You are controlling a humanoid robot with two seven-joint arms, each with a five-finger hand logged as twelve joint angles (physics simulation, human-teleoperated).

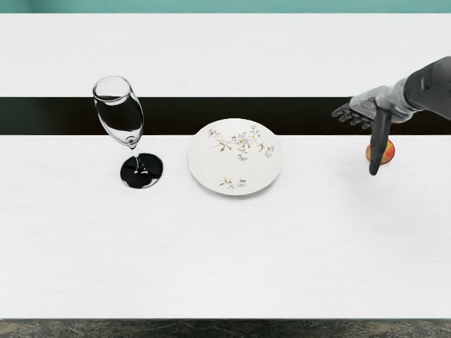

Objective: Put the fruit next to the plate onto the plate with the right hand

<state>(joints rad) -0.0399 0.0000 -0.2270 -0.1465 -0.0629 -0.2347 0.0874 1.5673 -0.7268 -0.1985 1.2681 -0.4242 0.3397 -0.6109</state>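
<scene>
- head view, the only one we get; the plate (235, 167) sits about mid-desk, flowery pattern, nothing on it yet
- the fruit (390, 151) is out at the plate's 3 o'clock, well apart from it, down on the white desk (225, 246); small, red and yellow, could be an apple, but it's half hidden so don't quote me
- the right hand (368, 109) comes in from the right edge and hangs over the fruit, towards its 11 o'clock; fingers spread and pointing to 9 o'clock, gripping nothing; the thumb drops down to 6 o'clock right across the front of the fruit
- my guess is that pose is a pre-grasp: thumb on one side, fingers ready to come down on the other; can't tell if the thumb touches the fruit or just covers it from this angle
- a wine glass (124, 116) stands at the plate's 9 o'clock, leaning oddly on its dark foot; it's on the far side from the fruit, so a 3-to-9 carry should stop short of it; overshoot would be the risk
- a black band (211, 116) crosses the desk behind the plate at 12 o'clock
- no left arm showing; the job looks barely begun, with grab, lift and carry all to come
</scene>
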